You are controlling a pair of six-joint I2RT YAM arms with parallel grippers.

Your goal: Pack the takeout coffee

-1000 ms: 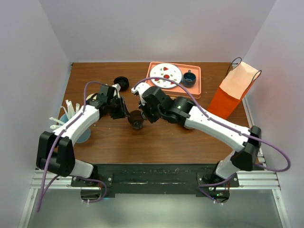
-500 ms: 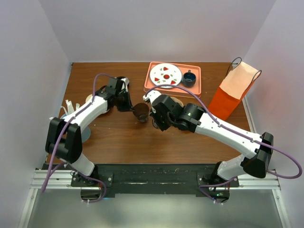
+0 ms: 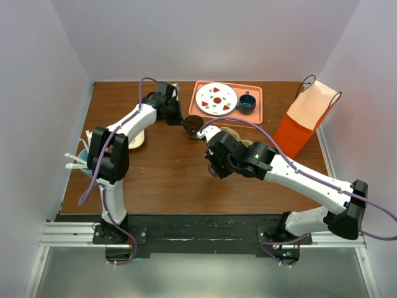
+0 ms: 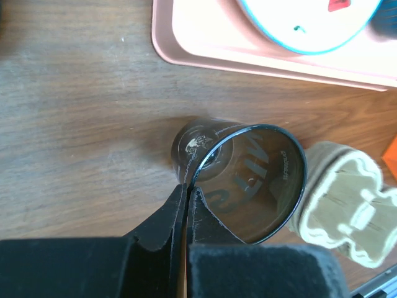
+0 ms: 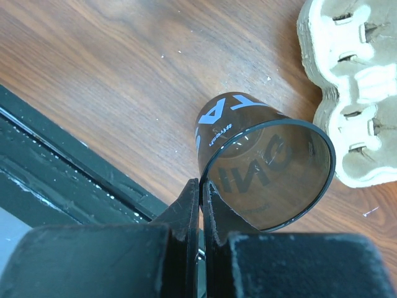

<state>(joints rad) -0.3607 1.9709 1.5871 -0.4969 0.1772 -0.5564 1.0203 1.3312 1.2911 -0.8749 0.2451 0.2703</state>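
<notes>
Grip report: left fingers [image 4: 162, 220] pinched tight on rim wall of takeout cup [image 4: 248, 180]. No lid fitted. Cup sits just off near-left corner of pink tray [image 4: 186, 43], beside cardboard carrier [image 4: 347, 198].

Right fingers [image 5: 185, 208] likewise pinched on rim of second cup [image 5: 267, 174], nearer front edge of tabletop [image 5: 93, 74].

Judgement: rim-only hold is thin. Keep cup upright, move slowly, centre over carrier socket before release.

Wrist views show grip and lettering. Top view shows orange bag [image 3: 304, 124] far right; second cup largely hidden there.
</notes>
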